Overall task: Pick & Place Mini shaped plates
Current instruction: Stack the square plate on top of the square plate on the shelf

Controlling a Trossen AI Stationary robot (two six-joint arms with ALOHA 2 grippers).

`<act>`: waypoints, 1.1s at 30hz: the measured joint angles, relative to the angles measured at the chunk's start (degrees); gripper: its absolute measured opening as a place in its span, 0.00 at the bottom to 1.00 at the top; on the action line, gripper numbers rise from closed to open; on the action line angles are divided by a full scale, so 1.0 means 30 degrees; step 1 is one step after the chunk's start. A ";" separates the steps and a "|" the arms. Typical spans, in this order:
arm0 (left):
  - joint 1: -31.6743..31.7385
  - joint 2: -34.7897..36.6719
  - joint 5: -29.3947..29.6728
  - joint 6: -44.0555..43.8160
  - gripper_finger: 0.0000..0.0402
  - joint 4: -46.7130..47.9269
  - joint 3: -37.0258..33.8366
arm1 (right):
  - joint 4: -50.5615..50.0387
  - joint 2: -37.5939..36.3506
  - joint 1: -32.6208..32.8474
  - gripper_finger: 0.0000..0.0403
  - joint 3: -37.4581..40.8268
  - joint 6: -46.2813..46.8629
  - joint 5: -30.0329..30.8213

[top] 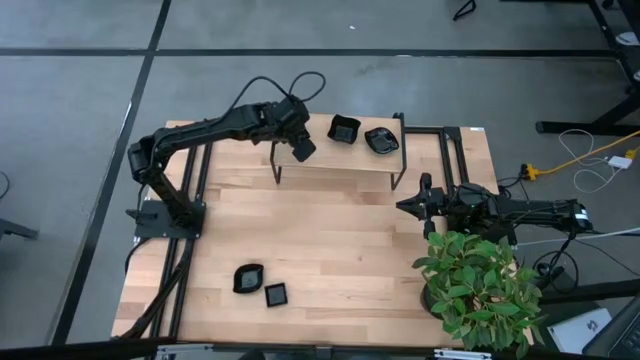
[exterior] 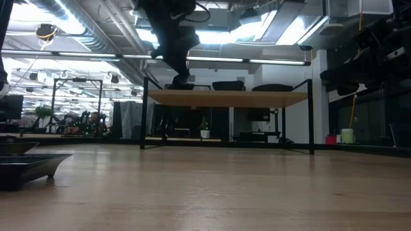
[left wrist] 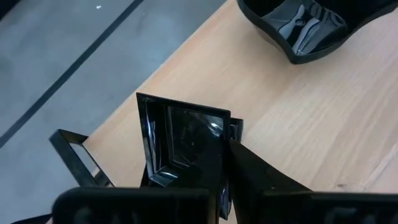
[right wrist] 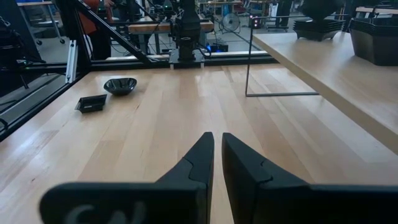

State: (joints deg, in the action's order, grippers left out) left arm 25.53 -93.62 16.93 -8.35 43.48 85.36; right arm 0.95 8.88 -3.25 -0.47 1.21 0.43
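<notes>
High view: we see the left gripper [top: 301,148] over the raised shelf [top: 330,165] at the table's [top: 330,250] far side, carrying a square plate [top: 303,150].
Step in hand: we judge it to be placing that plate on the shelf, to the left of the two plates already there — one squarish [top: 344,130], one rounded [top: 381,139].
How to do it well: we would bring the plate down until it sits flat on the wood before parting the fingers fully; in the left wrist view the square plate [left wrist: 183,140] looks tilted, so a release from here could let it tip or slide. We would also keep it apart from the neighbouring plate [left wrist: 305,28] and back from the shelf's near edge.
Left gripper: its fingers [left wrist: 261,180] are nearly together, pinching the square plate by one rim — the grip looks light, possibly about to ease.
Right gripper: it [top: 405,206] waits at the table's right side, holding nothing; in its wrist view the fingers [right wrist: 242,168] stand close with a thin gap.
Plates left: two more, one rounded [top: 247,278] and one square [top: 275,294], lie on the table near its front left.
</notes>
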 joint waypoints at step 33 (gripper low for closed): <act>-0.1058 0.0000 -0.0053 0.2704 0.32 0.0395 0.0007 | -0.0002 0.0000 -0.0005 0.08 -0.0001 0.0000 -0.0006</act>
State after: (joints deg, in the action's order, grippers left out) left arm 22.35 -93.62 16.77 -0.23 44.67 85.38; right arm 0.94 8.88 -3.26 -0.47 1.21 0.41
